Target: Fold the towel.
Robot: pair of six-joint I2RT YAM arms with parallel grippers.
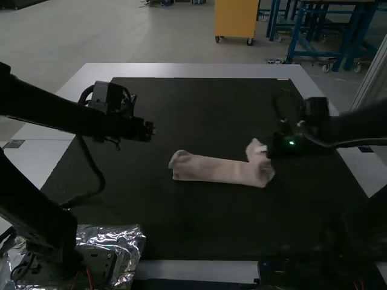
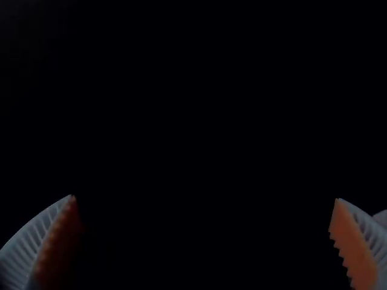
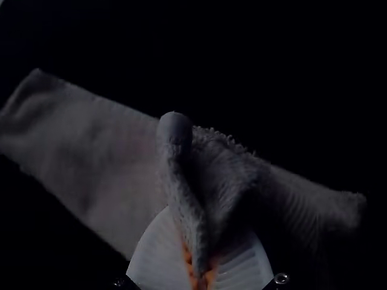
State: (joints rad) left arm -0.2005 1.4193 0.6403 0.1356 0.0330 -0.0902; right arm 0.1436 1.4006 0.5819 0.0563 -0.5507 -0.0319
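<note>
In the high view, smooth grey flooring (image 1: 151,36) is spread from ten to two o'clock, dimly lit. Between twelve and one, a yellow-orange cabinet (image 1: 236,18) is carried on casters (image 1: 250,41); between one and two, a blue-framed workbench (image 1: 298,41) (also wheeled) is seen. In the foreground, a pale-edged table (image 1: 181,70) is covered by a black mat (image 1: 187,121).
</note>
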